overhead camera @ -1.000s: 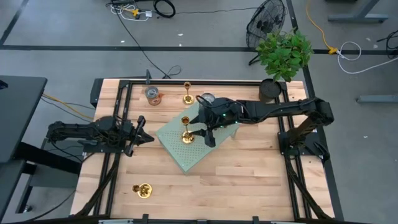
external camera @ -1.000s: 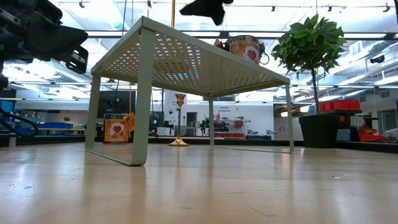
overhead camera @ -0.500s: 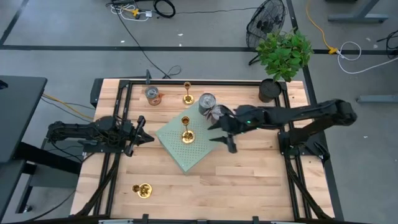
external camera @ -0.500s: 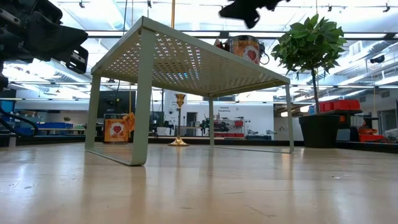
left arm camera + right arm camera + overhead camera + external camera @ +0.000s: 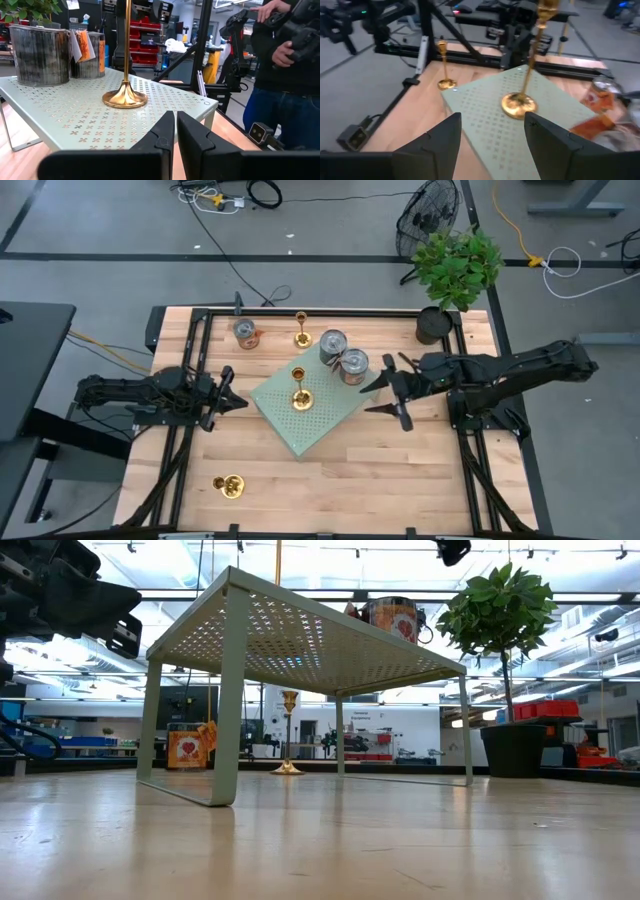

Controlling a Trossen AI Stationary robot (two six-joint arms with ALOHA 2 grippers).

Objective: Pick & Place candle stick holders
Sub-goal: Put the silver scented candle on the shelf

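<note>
Near edge: one candle stick holder (image 5: 231, 486) alone on bare wood. Left gripper (image 5: 230, 402) pinched shut, beside the rack (image 5: 322, 420). Second holder (image 5: 300, 399) atop rack; right gripper (image 5: 388, 397) wide, empty, off its right edge. Third holder (image 5: 301, 337) at far edge.

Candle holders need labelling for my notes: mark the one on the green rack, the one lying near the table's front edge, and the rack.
Rack candle holder (image 5: 300, 402), high view, base.
Fallen candle holder (image 5: 231, 487), high view, base.
Green rack (image 5: 320, 425), high view, bare perforated top.
</note>
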